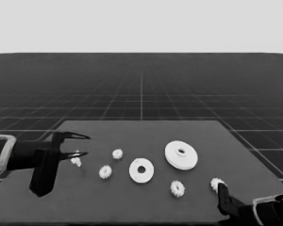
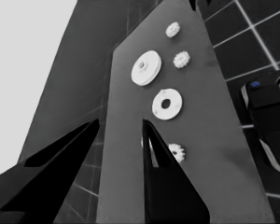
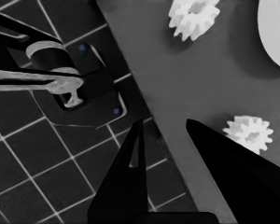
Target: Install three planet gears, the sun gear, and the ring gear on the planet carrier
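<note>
The left gripper (image 1: pixel 82 145) waits over the table's (image 1: pixel 146 207) left end, its two fingers spread wide with nothing between them. Just beside its lower fingertip lies a thin white piece (image 1: pixel 76 161). In the left wrist view one finger hides most of a gear, and only a sliver shows at the finger's edge.

Across the middle of the table, the head view shows the smaller round part (image 1: pixel 141 170) lying flat, with nothing on it. The larger round part (image 1: pixel 181 155) lies near it, toward the table's right and a little farther back; the two are apart. Four gears lie loose: one (image 1: pixel 117 153) behind and left of the smaller round part, one (image 1: pixel 105 172) to its left, one (image 1: pixel 177 188) in front of it to the right, and one (image 1: pixel 216 183) near the table's right front corner.

The right gripper (image 1: pixel 221 189) sits at that corner, its fingertip touching or just beside the last gear; the head view does not settle which. The right wrist view (image 3: pixel 165 126) shows more: the fingers stand well apart, the gear (image 3: pixel 248 134) lies just outside one finger, not between them, and one finger hangs past the table's edge over the floor grid (image 3: pixel 46 172).
</note>
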Robot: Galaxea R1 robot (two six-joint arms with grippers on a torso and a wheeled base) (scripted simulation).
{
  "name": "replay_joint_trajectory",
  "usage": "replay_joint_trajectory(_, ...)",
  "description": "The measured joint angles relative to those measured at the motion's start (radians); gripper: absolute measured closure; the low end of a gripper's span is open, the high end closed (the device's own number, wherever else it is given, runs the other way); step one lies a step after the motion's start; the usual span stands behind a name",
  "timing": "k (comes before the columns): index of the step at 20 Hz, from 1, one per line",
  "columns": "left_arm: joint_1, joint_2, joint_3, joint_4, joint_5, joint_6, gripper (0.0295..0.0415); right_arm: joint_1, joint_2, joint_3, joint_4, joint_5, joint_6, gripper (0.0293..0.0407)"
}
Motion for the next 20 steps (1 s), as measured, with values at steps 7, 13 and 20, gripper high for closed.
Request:
replay_joint_trajectory(7,0.328,0.619,-0.346,0.259,0.970,-1.342,0.0308,-0.007,0.000,-0.001,0.003,0.001,0.000,0.0316)
replay_joint_trajectory(13,0.348,0.757,-0.824,-0.124,0.842,-1.596,0.0326,-0.006,0.000,-0.003,0.001,0.000,0.000,0.0315)
replay_joint_trajectory(20,0.549,0.810,-0.985,0.038,0.746,-1.533,0.0326,-0.006,0.000,-0.003,0.000,0.000,0.000,0.0315)
